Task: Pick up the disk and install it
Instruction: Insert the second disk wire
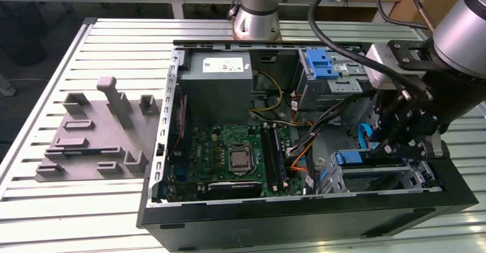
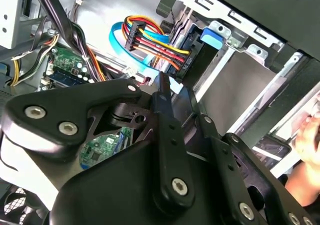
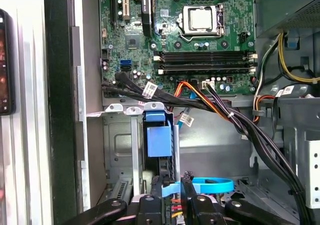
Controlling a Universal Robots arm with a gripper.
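1. An open computer case [image 1: 304, 219] lies on its side on the slatted metal surface [image 1: 114, 37], its green motherboard [image 1: 235, 156] facing up.
2. The arm reaches down into the corner of the case at the exterior view's right, where the black end effector [image 1: 402, 142] hangs just above the drive cage [image 1: 395, 176].
3. The disk [image 3: 159, 140] sits in that cage on edge, with its blue carrier frame showing between the silver cage rails in the first wrist view.
4. In the first wrist view the end effector [image 3: 172, 185] has its two fingers drawn close together right at the disk's rear edge; whether they actually clamp it, I cannot tell.
5. A light-blue flat cable [image 3: 212, 186] curls just beside the fingers, and a bundle of red, yellow and black wires [image 2: 155, 40] runs to a plug near the cage in the second wrist view.
6. A grey moulded fixture [image 1: 95, 133] rests on the surface beside the case, at the exterior view's left.
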